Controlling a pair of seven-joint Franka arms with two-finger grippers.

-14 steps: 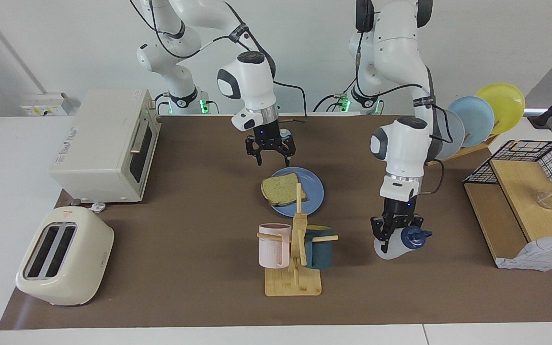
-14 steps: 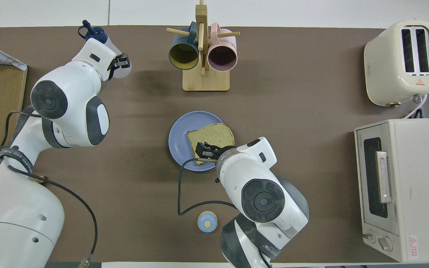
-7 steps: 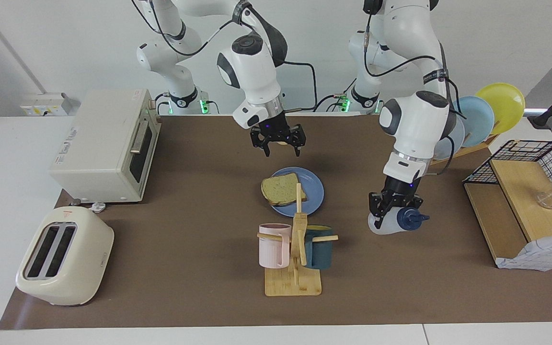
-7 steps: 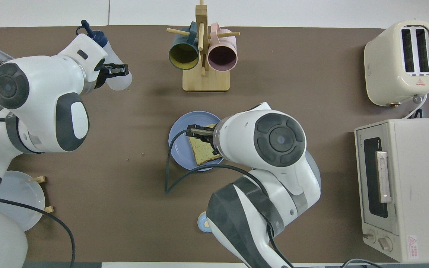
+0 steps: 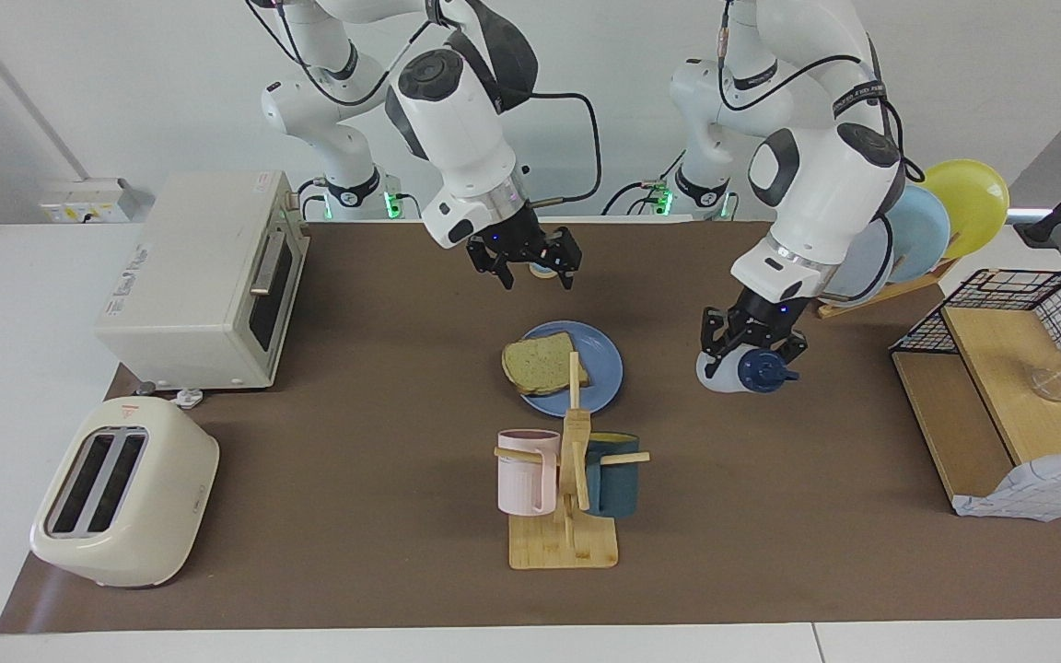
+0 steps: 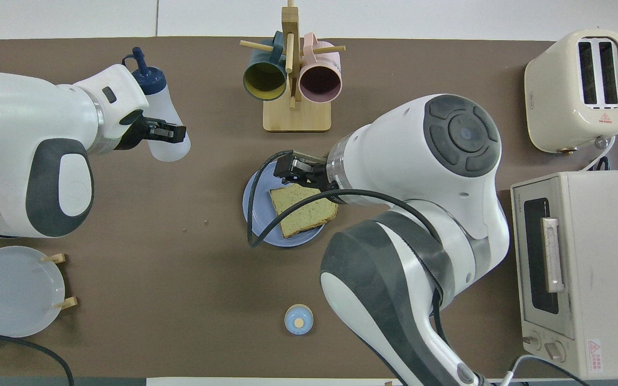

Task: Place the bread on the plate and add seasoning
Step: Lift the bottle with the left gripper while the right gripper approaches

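Observation:
The bread (image 5: 542,364) (image 6: 303,212) lies flat on the blue plate (image 5: 604,373) (image 6: 257,214) in the middle of the table. My right gripper (image 5: 526,265) (image 6: 293,170) hangs open and empty, raised over the plate's edge farthest from the robots. My left gripper (image 5: 752,345) (image 6: 165,131) is shut on the seasoning (image 5: 739,372) (image 6: 160,107), a white bottle with a navy cap. The bottle is tilted and held in the air over the table, beside the plate toward the left arm's end.
A wooden mug rack (image 5: 567,516) (image 6: 294,115) with two mugs stands farther from the robots than the plate. A small blue bell (image 6: 298,319) sits near the robots. Toaster (image 5: 125,493) and oven (image 5: 208,276) fill the right arm's end; a plate rack (image 5: 922,230) and wire shelf (image 5: 1009,368) the left arm's.
My left gripper has lifted the seasoning off the table and carried it toward the plate. My right gripper has risen away from the bread, still open.

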